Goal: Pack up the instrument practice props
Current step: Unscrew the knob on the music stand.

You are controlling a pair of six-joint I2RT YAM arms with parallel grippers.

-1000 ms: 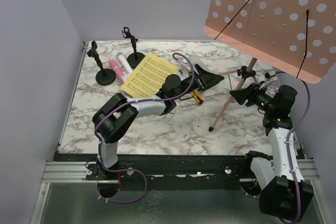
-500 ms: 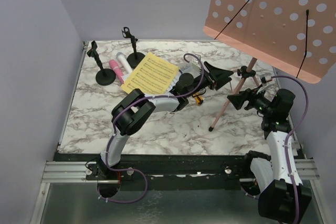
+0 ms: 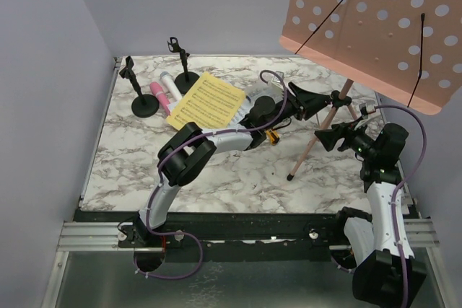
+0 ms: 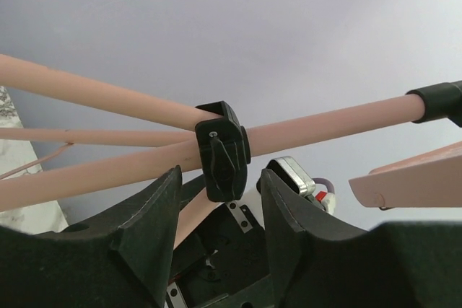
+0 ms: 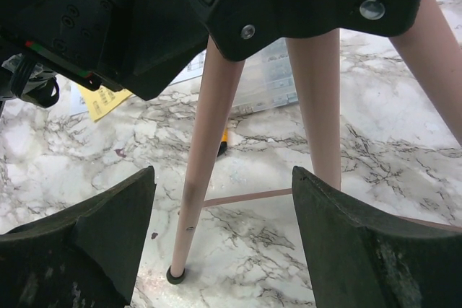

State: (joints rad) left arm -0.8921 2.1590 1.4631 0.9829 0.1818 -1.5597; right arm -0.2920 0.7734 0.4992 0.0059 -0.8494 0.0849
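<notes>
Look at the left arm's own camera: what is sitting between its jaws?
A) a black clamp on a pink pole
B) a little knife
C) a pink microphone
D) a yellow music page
A: in the left wrist view, the black clamp on the pink pole shows in the gap between the left arm's jaws. The jaws stand apart on either side of it.

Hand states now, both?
Left hand: open, straddling the rack's black clamp, no grip.
Right hand: open, empty, facing the rack legs.
</notes>
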